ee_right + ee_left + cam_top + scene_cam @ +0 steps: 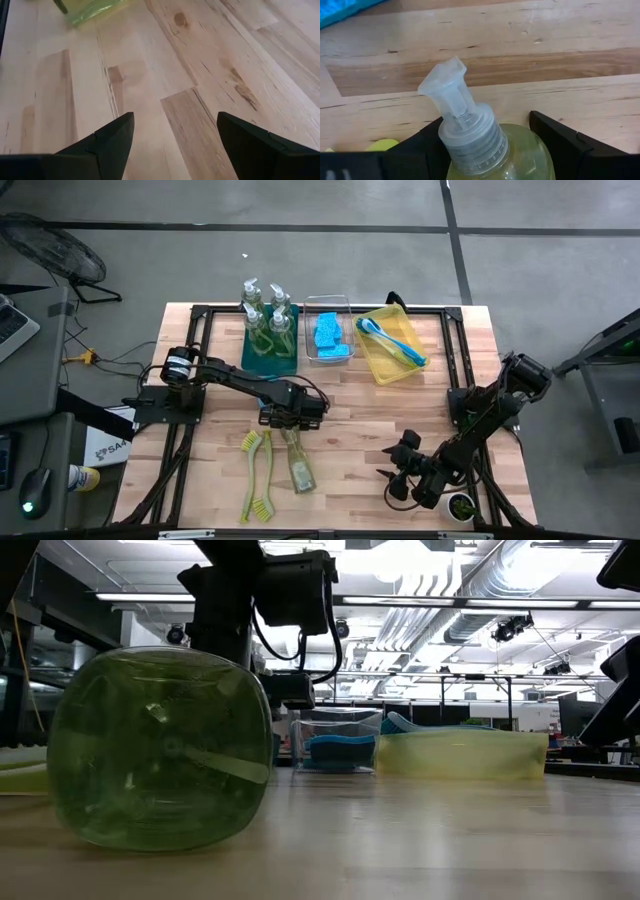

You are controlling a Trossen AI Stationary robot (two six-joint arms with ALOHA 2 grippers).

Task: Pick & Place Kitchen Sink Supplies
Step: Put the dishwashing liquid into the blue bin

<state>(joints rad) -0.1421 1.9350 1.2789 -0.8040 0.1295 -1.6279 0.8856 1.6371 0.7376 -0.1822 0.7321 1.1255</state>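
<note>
My left gripper (492, 150) has its fingers on both sides of the lying soap bottle (490, 150); I cannot tell if they squeeze. Its bottom is cut off. My right gripper (175, 145) waits wide.

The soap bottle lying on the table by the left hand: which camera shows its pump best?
The left wrist view: the soap bottle fills it, clear pump up close between the left hand fingers. The high view shows its body small, the pump hidden under the left gripper; the low view shows only its base; the right wrist view does not show it clearly.
</note>
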